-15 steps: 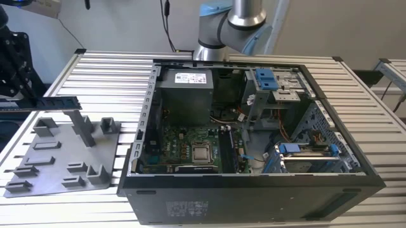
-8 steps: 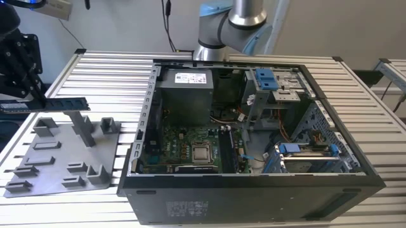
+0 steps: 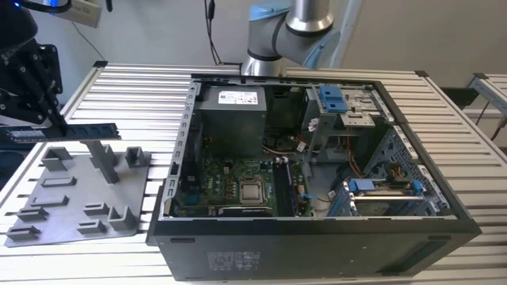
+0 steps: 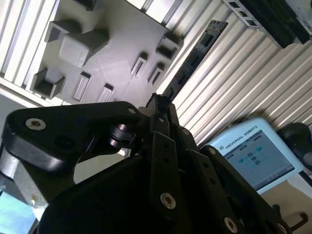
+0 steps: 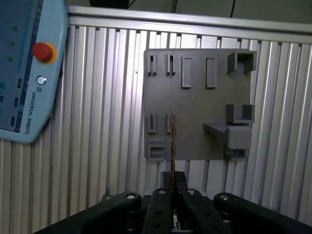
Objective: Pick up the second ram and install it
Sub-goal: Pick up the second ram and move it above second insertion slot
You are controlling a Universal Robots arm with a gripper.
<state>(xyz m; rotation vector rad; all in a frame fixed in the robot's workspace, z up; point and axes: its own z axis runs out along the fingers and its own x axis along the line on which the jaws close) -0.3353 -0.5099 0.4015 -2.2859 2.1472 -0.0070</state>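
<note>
The gripper point(image 3: 51, 126) is clenched on the middle of the ram point(image 3: 91, 131), which it holds level in the air above the grey plate point(image 3: 79, 199). In the exterior view, both are at nine o'clock from the open case point(image 3: 317, 243). The board point(image 3: 237, 184) inside the case is well apart from the ram, toward its three o'clock. In the first wrist view the ram juts out from the fingers point(image 5: 168, 181) over the plate. A pendant point(image 5: 24, 73) rests nearby on the slatted table point(image 3: 142, 89).
</note>
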